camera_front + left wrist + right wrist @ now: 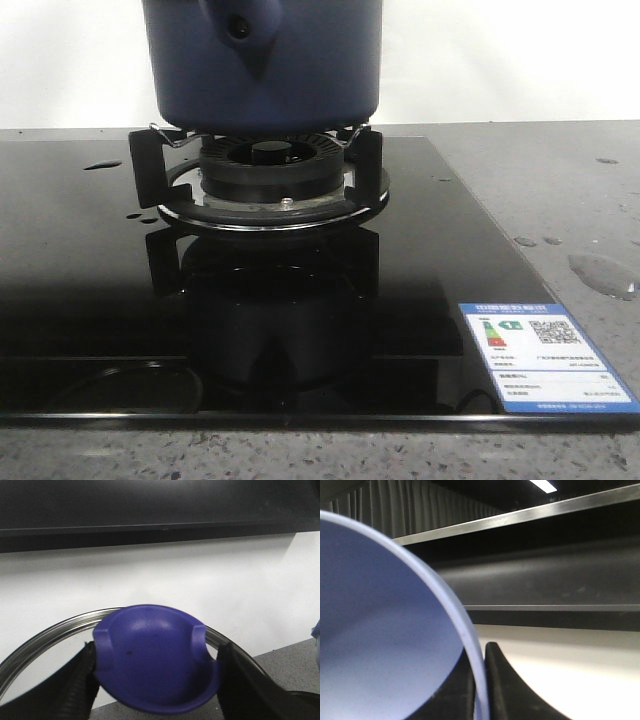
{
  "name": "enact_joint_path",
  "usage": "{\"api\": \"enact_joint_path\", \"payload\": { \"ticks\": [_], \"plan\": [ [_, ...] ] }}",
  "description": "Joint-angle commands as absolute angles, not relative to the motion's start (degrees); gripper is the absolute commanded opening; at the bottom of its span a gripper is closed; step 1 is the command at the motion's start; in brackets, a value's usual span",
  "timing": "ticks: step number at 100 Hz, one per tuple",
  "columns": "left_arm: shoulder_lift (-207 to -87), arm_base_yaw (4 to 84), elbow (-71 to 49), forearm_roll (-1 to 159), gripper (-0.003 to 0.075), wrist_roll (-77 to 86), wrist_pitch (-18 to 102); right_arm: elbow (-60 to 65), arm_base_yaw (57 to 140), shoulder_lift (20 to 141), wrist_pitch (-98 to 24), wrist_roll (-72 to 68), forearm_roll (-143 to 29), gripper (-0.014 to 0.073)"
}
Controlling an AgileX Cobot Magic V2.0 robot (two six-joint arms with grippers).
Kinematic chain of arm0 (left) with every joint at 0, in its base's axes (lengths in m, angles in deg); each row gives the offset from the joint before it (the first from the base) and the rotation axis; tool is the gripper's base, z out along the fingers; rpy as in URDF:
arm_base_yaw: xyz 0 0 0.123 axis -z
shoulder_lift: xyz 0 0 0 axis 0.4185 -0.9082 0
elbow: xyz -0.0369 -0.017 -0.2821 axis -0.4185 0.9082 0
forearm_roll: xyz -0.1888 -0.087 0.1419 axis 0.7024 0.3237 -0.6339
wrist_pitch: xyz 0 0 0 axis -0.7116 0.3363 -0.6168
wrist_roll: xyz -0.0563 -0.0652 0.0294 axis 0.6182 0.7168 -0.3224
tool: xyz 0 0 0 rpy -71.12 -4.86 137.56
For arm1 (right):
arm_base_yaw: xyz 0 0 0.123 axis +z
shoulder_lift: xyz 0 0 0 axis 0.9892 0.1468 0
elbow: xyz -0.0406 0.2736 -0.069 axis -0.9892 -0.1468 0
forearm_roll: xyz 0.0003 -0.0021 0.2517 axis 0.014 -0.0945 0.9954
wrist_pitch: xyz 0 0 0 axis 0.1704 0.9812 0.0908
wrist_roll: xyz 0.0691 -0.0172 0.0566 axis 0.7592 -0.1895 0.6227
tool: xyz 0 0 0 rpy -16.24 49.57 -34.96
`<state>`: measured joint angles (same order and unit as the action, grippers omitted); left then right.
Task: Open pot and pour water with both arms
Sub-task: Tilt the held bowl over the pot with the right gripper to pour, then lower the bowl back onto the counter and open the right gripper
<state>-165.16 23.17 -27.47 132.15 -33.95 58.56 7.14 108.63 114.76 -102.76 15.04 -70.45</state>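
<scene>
Gripping a bowl (385,630) rim, the right gripper (481,690) pinches it; left gripper (155,680) clamps a lid knob (155,657).

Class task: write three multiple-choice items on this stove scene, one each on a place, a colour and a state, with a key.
1. Where does the pot stand?
A. on the burner
B. on the grey counter
C. on the hob's label

2. What colour is the lid knob?
A. red
B. green
C. blue-violet

3. How is the left pincer?
A. open and empty
B. shut on the lid knob
C. out of view

Key: 1 A, the pot's base sits on the burner's supports in the front view. 2 C, the left wrist view shows the colour plainly. 3 B, a finger presses each side of the knob.
</scene>
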Motion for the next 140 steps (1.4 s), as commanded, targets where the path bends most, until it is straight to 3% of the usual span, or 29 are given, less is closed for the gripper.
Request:
{"api": "enact_joint_path", "payload": {
  "ticks": [1, 23, 44, 61, 82, 99, 122, 140],
  "plan": [
    [-162.82, 23.04, -29.85, 136.16, 0.0363, -33.40, 57.50, 8.99, 108.72, 112.19, -107.96, 14.98, -70.84, -0.0056],
    [-162.82, 23.04, -29.85, 136.16, 0.0363, -33.40, 59.12, 9.29, 108.72, 111.95, -102.85, 14.98, -70.84, -0.0055],
    [-162.82, 23.04, -30.90, 136.16, 0.0363, -33.40, 63.59, 13.81, 108.24, 107.35, -83.79, 14.98, -69.86, -0.0055],
    [-162.82, 23.04, -32.92, 137.33, 0.0363, -33.40, 68.95, 22.17, 104.34, 102.07, -54.38, 14.98, -69.69, -0.0055],
    [-162.82, 23.04, -33.82, 140.42, 0.0363, -33.40, 74.30, 33.79, 92.29, 100.40, -13.74, 15.16, -68.45, -0.0055],
    [-162.82, 25.02, -33.82, 140.67, 0.0363, -33.40, 75.82, 32.77, 82.18, 100.78, 5.86, 15.16, -67.80, -0.0055],
    [-162.92, 29.89, -33.82, 140.67, 0.0363, -33.85, 73.98, 20.21, 73.27, 100.92, 8.44, 14.94, -65.45, -0.0055],
    [-162.92, 31.86, -33.82, 140.44, 0.0363, -33.85, 73.85, 12.29, 71.38, 100.92, 4.81, 14.94, -65.19, -0.0055]
  ]
}}
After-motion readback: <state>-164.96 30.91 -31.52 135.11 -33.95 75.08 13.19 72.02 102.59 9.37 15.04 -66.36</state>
